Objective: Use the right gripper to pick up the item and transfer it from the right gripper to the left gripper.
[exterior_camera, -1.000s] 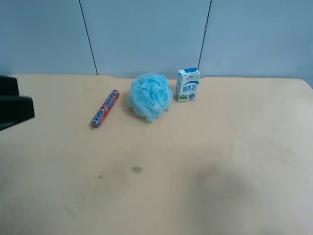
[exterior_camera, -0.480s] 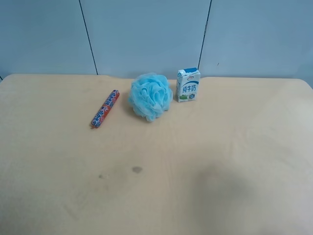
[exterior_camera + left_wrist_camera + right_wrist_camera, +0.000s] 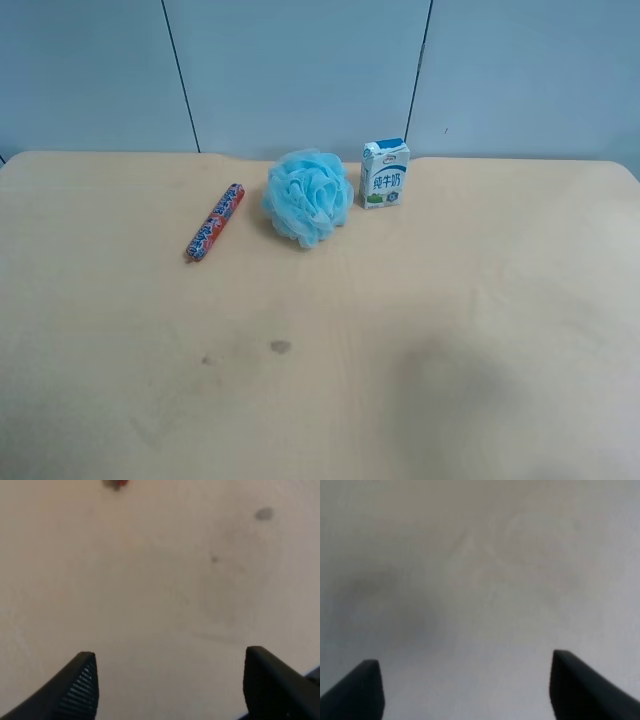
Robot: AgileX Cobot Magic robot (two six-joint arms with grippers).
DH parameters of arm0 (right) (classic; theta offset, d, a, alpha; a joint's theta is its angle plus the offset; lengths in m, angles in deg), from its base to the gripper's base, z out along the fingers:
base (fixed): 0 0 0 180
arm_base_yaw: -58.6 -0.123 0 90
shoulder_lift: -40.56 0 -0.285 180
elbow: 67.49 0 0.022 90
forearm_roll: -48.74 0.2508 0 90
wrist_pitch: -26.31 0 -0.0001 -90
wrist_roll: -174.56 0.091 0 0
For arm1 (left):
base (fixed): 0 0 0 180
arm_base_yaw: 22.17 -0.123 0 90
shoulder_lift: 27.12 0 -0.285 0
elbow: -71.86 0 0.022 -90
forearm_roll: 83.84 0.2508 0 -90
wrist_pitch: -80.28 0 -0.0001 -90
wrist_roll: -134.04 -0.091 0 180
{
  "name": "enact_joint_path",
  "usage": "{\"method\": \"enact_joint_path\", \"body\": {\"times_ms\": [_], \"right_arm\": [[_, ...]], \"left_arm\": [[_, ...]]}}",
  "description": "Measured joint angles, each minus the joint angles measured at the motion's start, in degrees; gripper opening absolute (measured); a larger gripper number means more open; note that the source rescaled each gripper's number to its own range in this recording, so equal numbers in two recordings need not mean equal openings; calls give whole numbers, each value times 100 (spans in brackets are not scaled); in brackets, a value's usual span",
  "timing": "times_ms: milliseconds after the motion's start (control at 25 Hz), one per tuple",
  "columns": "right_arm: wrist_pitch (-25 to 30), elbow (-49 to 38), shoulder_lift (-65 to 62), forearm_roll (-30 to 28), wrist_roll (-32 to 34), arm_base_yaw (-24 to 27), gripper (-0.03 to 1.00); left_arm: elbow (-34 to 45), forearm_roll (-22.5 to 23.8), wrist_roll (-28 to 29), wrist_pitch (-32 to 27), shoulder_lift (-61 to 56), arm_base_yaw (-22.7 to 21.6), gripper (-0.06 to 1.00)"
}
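Three items stand in a row at the back of the tan table (image 3: 420,330): a red candy tube (image 3: 214,222), a blue mesh bath puff (image 3: 308,196) and a small white-and-blue milk carton (image 3: 385,173). Neither arm shows in the exterior high view. In the right wrist view my right gripper (image 3: 465,660) is open and empty over bare table, with no item in sight. In the left wrist view my left gripper (image 3: 170,652) is open and empty over bare table. A red tip of the candy tube (image 3: 117,484) shows at that view's edge, far from the fingers.
A small dark stain (image 3: 280,346) marks the table's middle; it also shows in the left wrist view (image 3: 264,514). A blue-grey panelled wall (image 3: 300,70) stands behind the table's back edge.
A black arm part at the exterior high view's left edge one second ago has gone out of view. The three items have not moved.
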Motion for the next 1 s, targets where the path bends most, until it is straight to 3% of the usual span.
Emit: {"method": "enact_joint_path", "body": {"times_ms": [680, 840, 1000], "right_arm": [[-1, 0, -7, 0, 0, 0, 63], [-13, 0, -226, 0, 0, 33, 63], [-13, 0, -693, -3, 0, 530, 63]], "left_arm": [[7, 16, 65, 81, -1060, -18, 67], [7, 15, 65, 75, -1281, -262, 67], [7, 10, 65, 75, -1288, -723, 67]]}}
